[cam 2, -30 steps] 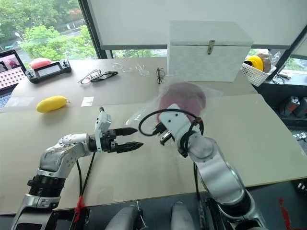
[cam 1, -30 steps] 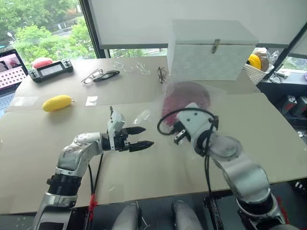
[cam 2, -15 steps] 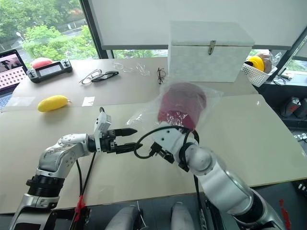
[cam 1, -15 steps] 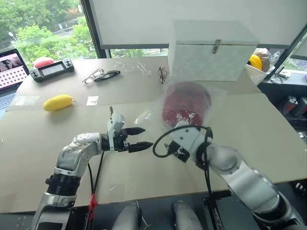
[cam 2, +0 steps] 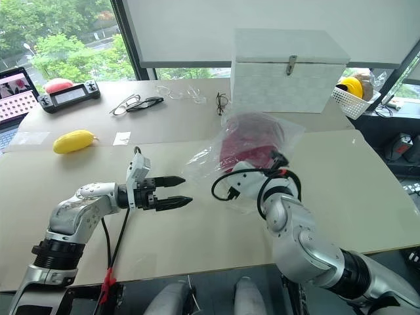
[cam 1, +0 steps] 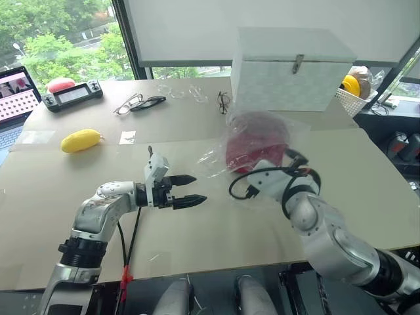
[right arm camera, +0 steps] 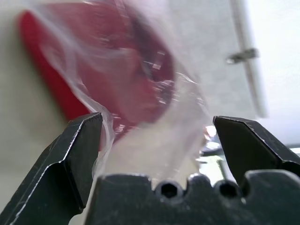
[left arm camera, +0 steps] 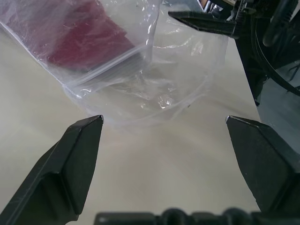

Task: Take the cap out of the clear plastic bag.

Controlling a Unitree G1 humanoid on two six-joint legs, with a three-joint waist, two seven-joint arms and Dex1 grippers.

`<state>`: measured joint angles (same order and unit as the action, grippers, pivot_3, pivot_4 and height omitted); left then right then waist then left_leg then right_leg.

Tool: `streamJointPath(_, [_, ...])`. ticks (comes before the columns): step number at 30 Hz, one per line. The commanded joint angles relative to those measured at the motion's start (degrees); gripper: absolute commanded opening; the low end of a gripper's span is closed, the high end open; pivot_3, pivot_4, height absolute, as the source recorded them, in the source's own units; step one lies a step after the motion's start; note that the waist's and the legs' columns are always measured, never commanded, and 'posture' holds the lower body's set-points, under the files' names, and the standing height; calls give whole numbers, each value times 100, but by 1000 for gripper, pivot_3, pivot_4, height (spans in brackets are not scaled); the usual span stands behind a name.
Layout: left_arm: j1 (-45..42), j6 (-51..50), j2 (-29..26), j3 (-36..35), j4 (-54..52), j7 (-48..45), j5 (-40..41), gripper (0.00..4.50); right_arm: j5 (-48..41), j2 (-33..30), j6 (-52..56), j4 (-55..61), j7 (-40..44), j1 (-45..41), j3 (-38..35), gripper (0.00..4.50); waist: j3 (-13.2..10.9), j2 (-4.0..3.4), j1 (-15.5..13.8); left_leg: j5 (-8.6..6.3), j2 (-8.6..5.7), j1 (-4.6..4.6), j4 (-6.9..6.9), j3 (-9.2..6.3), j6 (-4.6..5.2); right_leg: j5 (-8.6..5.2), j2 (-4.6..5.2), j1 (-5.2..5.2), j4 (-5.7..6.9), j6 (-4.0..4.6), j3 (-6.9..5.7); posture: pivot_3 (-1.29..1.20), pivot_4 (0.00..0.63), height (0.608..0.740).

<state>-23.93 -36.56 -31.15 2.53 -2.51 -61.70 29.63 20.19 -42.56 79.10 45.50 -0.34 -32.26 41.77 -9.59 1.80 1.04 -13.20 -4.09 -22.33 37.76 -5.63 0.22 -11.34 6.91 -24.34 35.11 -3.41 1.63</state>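
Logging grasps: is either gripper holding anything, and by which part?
Nothing held. Left gripper and right gripper are open; the clear plastic bag lies between the right's fingers, unclamped.

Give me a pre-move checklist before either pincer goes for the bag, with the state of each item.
1. Cap inside the clear plastic bag: ok, not yet out.
2. Left pincer open and holding nothing: ok.
3. Right pincer open, with bag film between its fingers: ok, not shut on it.
4. Bag mouth facing the left pincer: cannot tell; in the left wrist view loose film lies ahead.
5. Table bare between the left pincer and the bag: ok.
6. Glasses and white box apart from the bag: ok.
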Motion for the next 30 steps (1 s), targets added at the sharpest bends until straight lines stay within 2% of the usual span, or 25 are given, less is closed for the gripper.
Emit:
streamJointPath(1, [-135,53,4,-4,-6,-83,74,4500,302,275,48,66,-161,74,-304,4454,0,0,-2,0,0,0,0,0,0,0,0,0,0,1,0,0,150,740])
streamJointPath(14, [-227,167,103,54,147,-97,31,4500,-185,1125,-272,-236,412,814,-1090,4454,0,0,-5,0,-1,2,0,-1,0,3,0,4,0,4,-1,0,150,740])
streamJointPath(23, [-103,150,116,21,11,-44,68,4500,44,932,-843,-949,506,783,-1387,4454,0,0,0,0,-3,4,0,1,0,3,-2,4,1,5,-1,0,150,740])
streamJointPath(30, [-67,134,126,0,-34,-4,87,4500,-49,1323,-1046,-1058,572,794,-1660,4454,0,0,4,0,-2,4,0,1,0,4,-2,4,1,6,0,0,150,740])
